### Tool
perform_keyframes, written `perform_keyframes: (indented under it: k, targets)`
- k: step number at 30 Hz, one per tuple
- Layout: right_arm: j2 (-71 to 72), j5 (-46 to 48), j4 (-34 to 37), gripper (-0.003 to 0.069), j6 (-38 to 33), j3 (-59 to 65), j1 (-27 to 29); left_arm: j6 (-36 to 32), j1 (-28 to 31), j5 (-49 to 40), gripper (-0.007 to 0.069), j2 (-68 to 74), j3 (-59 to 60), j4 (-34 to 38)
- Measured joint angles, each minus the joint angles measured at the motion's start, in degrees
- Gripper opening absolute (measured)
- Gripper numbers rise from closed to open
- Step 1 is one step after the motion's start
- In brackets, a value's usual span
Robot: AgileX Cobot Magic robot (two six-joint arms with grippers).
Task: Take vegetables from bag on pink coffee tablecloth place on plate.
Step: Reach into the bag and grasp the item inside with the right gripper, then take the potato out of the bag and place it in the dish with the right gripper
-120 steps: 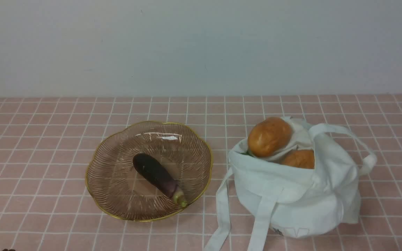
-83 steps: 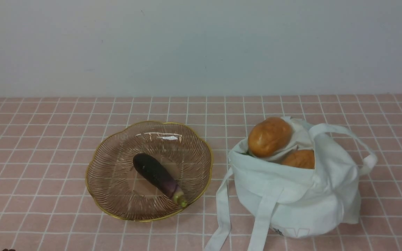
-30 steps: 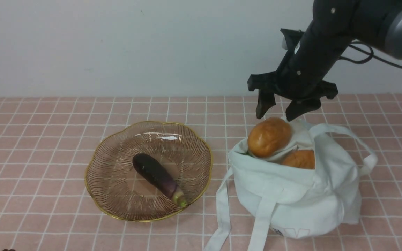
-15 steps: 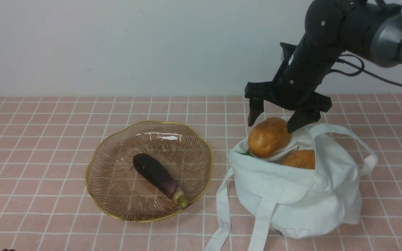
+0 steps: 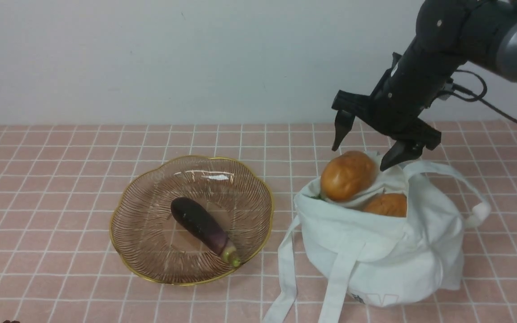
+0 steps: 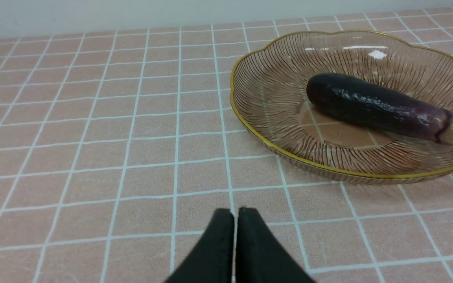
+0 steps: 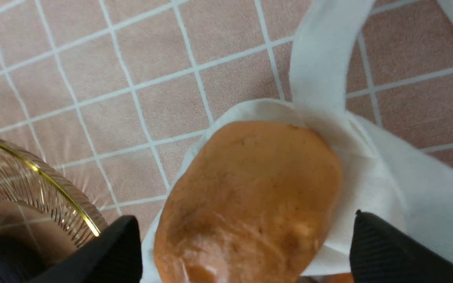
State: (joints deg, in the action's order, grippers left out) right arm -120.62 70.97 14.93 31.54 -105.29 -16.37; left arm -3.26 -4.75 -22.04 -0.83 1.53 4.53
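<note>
Vegetables (image 5: 385, 205) are split between the plate and the bag, the latter below the right gripper (image 5: 358, 159). Far to that gripper's left, the left gripper (image 6: 236, 214) is seen with its fingers pressed together, nothing pinched. Nearer, but well to the right gripper's left, an eggplant (image 5: 200, 226) is held by the plate (image 5: 146, 242); if a round thing were let go on top of it, a roll towards the rim could be caused.

Just below the right gripper's spread, unfilled fingers, the upper potato (image 5: 348, 176) is rested at the bag's mouth. If its smooth, wide body were gripped too high, it could be squeezed out and dropped deeper or onto the tablecloth (image 5: 285, 148). By the right-hand finger, loose cloth of the bag (image 5: 366, 242) could be pinched along with it, and the whole bag dragged or tipped. Further right, the strap (image 5: 447, 170) could be snagged if the arm were swung low.
</note>
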Motion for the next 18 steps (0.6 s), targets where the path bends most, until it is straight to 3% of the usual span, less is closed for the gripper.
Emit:
perform_keyframes:
  k: [7, 13, 18]
  targets:
    - [-2.5, -0.3, 1.5, 0.0659, 0.1, 0.0, -0.4, 0.0, 0.0, 0.0, -0.0006, 0.0, 0.0, 0.0]
    - [-3.6, -0.6, 0.5, 0.0558, -0.3, 0.0, -0.5, 0.0, 0.0, 0.0, -0.0006, 0.0, 0.0, 0.0]
    - [-2.7, -0.6, 0.1, 0.0559, -4.5, 0.0, -0.5, 0.0, 0.0, 0.0, -0.0006, 0.0, 0.0, 0.0]
